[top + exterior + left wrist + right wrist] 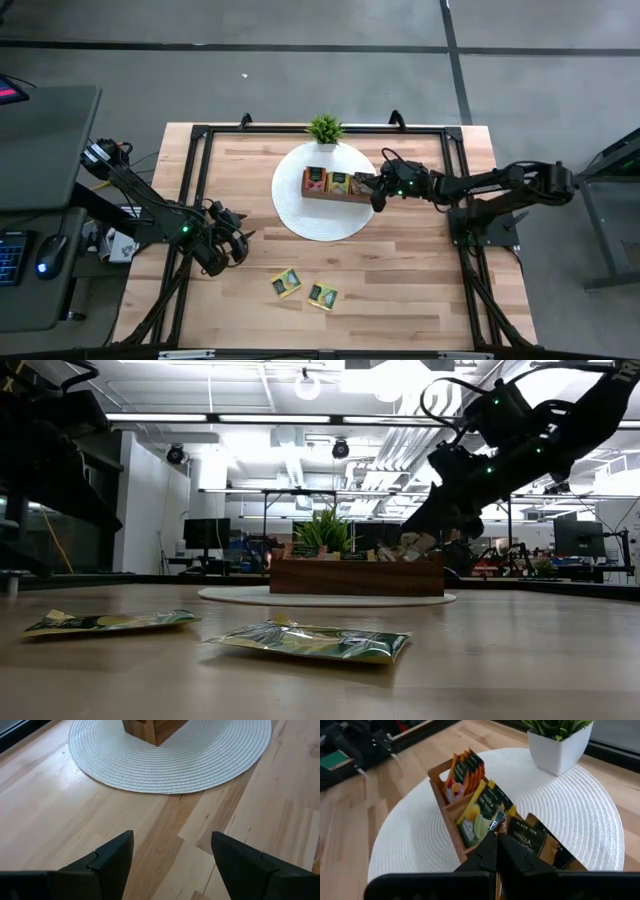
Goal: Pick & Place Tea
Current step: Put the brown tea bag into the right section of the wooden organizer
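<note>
A brown wooden tray [335,186] [355,576] stands on a round white mat [300,215]. Its compartments hold upright tea sachets: orange-red ones [465,772], yellow-green ones [480,817] and dark vanilla ones [535,845]. Two green sachets [286,283] [322,296] lie flat on the wood near the table's near edge; the low view shows them too [110,622] [315,642]. My right gripper [377,190] [496,845] is shut over the tray's right end. My left gripper [228,250] [172,857] hangs open over bare wood, left of the mat. My right gripper is shut on a thin sachet, and a silvery edge [495,822] of it shows edge-on just past the fingertips. It comes slanting down from the table's right side. The sachet sits between the yellow-green and vanilla ones in the tray; my fingers hide the rest.
A small green plant in a white pot [325,130] [560,745] stands on the mat's far edge, behind the tray. A dark frame [195,140] runs along the table's sides. Bare wood lies between the mat and the two loose sachets.
</note>
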You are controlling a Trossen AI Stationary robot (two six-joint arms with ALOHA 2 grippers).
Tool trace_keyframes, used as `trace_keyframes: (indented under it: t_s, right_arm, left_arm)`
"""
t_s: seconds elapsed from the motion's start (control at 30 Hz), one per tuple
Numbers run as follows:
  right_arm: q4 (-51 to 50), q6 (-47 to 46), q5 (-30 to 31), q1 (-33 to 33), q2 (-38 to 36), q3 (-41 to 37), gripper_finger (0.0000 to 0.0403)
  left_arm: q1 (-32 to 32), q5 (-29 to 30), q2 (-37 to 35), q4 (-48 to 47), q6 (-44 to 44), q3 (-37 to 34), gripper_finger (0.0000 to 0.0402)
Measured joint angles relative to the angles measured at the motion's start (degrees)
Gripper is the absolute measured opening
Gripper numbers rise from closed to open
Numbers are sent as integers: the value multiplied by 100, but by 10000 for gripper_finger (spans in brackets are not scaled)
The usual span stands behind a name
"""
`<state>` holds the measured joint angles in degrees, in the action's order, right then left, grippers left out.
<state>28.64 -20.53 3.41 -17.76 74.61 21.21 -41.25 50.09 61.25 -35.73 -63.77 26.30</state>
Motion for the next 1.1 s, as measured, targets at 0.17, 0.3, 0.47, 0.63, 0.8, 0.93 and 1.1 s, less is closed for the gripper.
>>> trace_keyframes:
  t_s: [0.17, 0.3, 0.47, 0.63, 0.8, 0.93, 1.1]
  right_arm:
    - [225, 0, 120, 0, 227, 2, 0]
    - [257, 0, 120, 2, 375, 2, 0]
    - [262, 0, 93, 2, 492, 4, 1]
    - [260, 353, 243, 0, 496, 4, 1]
    - [262, 752, 245, 0, 496, 4, 18]
    - [298, 767, 267, 0, 496, 4, 56]
    - [489, 822, 298, 2, 496, 7, 102]
  left_arm:
    - [0, -2, 0, 0, -2, 0, 263]
    - [0, -4, 0, 0, -2, 0, 263]
    - [0, -33, 0, 0, -2, 0, 263]
    - [0, -134, 0, 0, 11, 0, 263]
    - [0, -153, 0, -2, 28, 0, 263]
    - [0, -153, 0, -2, 28, 0, 263]
    - [0, -151, 0, -15, 31, 0, 263]
